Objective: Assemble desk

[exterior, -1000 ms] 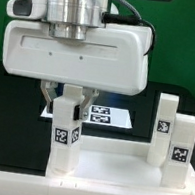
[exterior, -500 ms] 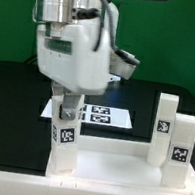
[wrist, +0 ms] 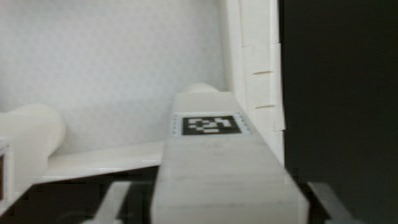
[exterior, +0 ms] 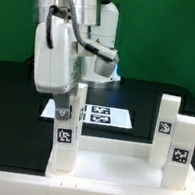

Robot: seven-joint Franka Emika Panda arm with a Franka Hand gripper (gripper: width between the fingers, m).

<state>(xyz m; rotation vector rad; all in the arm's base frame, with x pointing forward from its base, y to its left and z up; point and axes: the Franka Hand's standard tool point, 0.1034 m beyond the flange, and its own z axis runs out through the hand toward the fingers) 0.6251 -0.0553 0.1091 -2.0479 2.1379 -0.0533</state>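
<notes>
The white desk tabletop (exterior: 115,171) lies at the front of the black table. A blocky white leg (exterior: 66,141) with a square tag stands upright at its corner on the exterior view's left. My gripper (exterior: 69,110) comes down over the leg's top, one finger on each side, shut on it. In the wrist view the tagged leg (wrist: 217,150) runs out from between my fingers toward the tabletop (wrist: 107,60), and the gripper (wrist: 217,208) closes round its near end. Two more legs (exterior: 166,121) (exterior: 182,147) stand upright on the exterior view's right.
The marker board (exterior: 105,115) lies flat on the black table behind the tabletop. A green wall closes off the back. The arm's large white body (exterior: 57,49) hangs over the exterior view's left half and hides what is behind it.
My wrist has turned about the upright axis from broadside to edge-on. The leg in my fingers has turned with it, now showing one tagged face instead of two.
</notes>
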